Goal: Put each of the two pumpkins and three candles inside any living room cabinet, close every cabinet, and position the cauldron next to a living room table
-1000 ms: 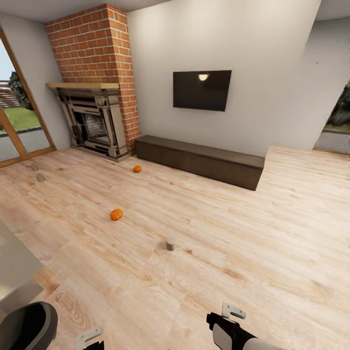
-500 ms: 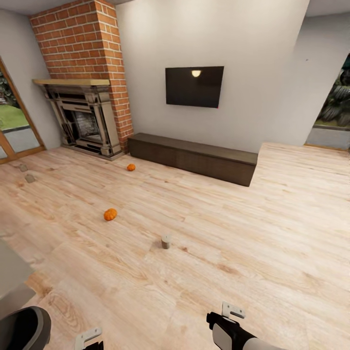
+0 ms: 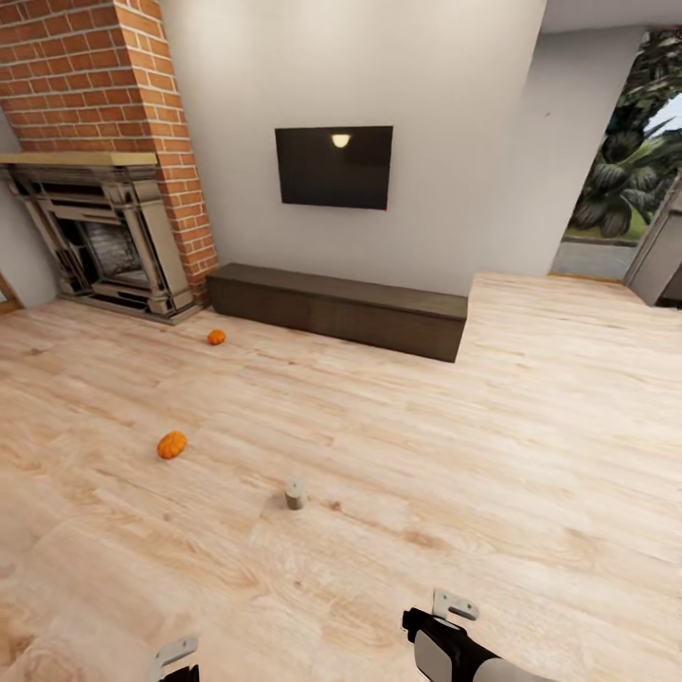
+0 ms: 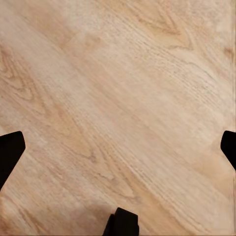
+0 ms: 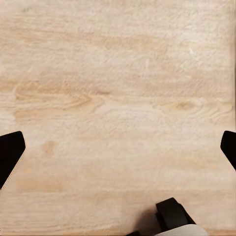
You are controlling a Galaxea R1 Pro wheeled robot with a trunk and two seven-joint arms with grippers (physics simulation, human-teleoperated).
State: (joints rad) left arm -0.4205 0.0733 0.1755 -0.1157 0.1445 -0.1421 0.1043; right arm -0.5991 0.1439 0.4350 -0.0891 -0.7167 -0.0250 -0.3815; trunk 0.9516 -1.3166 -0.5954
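Head view: both arms hang low; left end effector [image 4: 118,147] and right end effector [image 5: 118,147] spread wide over floor [image 3: 426,455].

Bright, even light; a lamp glints on the television [image 3: 333,167]; edges look stretched.

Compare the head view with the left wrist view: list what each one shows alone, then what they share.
Head view alone: two small orange ribbed pumpkins, one short brownish-grey candle, the long dark-brown wooden cabinet with its fronts shut, the brick fireplace and black wall television. Left wrist view alone: the left gripper, fingers spread. Shared: pale wooden plank floor.
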